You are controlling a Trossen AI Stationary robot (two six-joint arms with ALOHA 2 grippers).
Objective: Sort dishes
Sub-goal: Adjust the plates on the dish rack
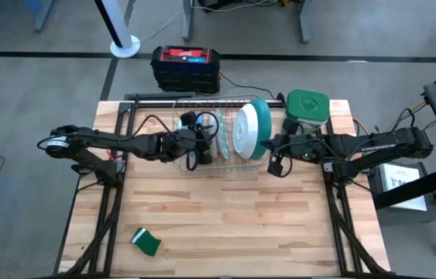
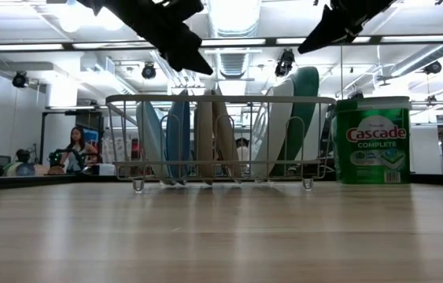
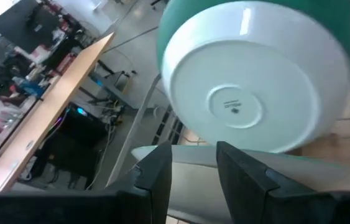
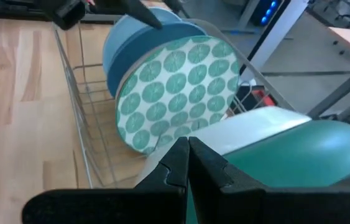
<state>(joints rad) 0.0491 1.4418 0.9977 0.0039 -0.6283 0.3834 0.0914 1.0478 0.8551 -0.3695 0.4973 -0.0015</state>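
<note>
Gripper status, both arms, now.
Left gripper: jaws open, holding nothing, above the wire dish rack.
Right gripper: jaws closed, empty, beside the large teal bowl.

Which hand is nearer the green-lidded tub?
Right. The right hand sits just in front of the tub; the left hand is across the rack, past the bowls.

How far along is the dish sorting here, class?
Done: every plate seen stands on edge in the rack, blue plates left, white and teal bowls right. In hand: nothing visibly held; left gripper jaws open over the rack, right gripper shut beside it. Left: no plates elsewhere in view.
</note>
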